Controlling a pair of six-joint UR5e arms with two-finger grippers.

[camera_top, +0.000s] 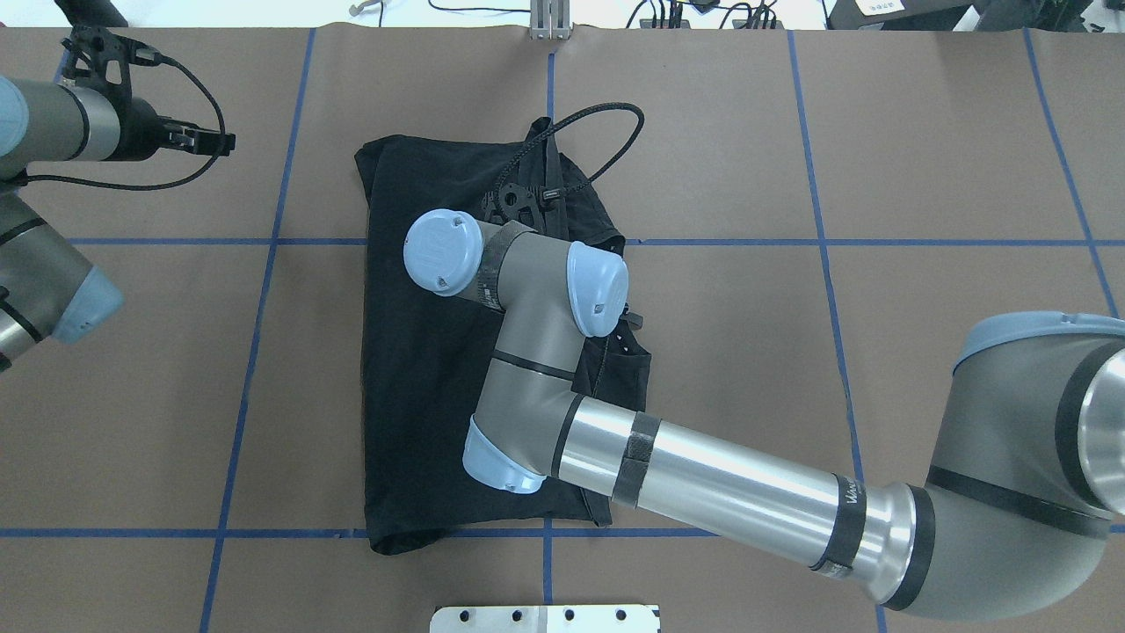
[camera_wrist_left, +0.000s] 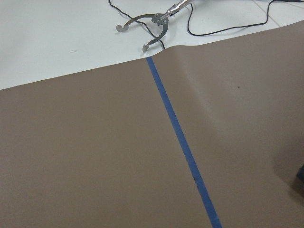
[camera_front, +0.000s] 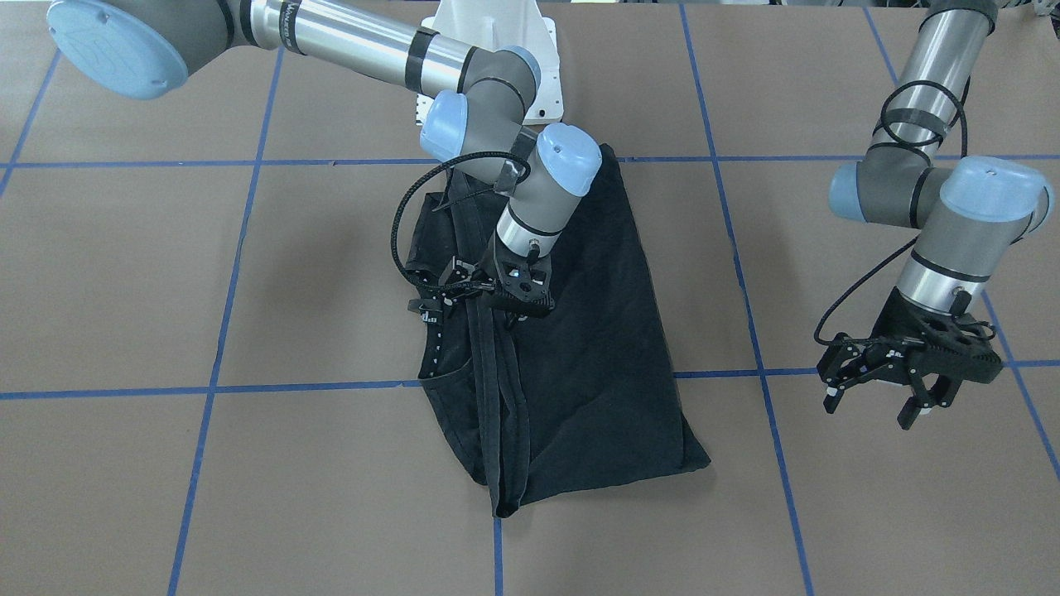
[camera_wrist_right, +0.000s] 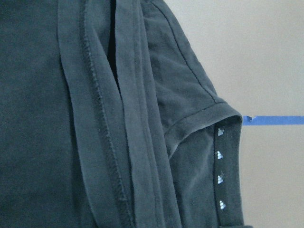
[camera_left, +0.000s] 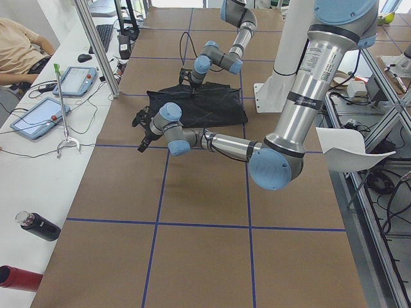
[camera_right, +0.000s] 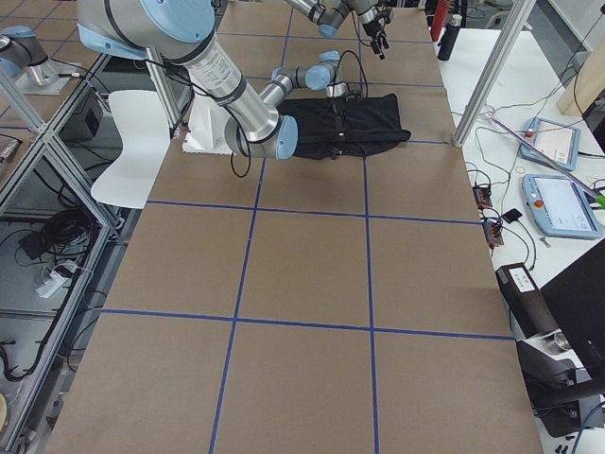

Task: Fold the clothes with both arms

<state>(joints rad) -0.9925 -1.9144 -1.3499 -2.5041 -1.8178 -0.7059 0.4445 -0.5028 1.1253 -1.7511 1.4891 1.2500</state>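
The black T-shirt lies folded lengthwise on the brown table, with a long folded strip along one side. It also shows in the overhead view. Its logo is hidden. My right gripper is down at the shirt's folded strip, near its middle. Black on black, its jaws do not show clearly, and my wrist hides it from overhead. The right wrist view shows a sleeve and hem with small white marks. My left gripper is open and empty above bare table, well apart from the shirt.
The white pedestal base stands behind the shirt. Blue tape lines cross the brown table cover. Past the far table edge lie a metal hook tool, tablets and bottles.
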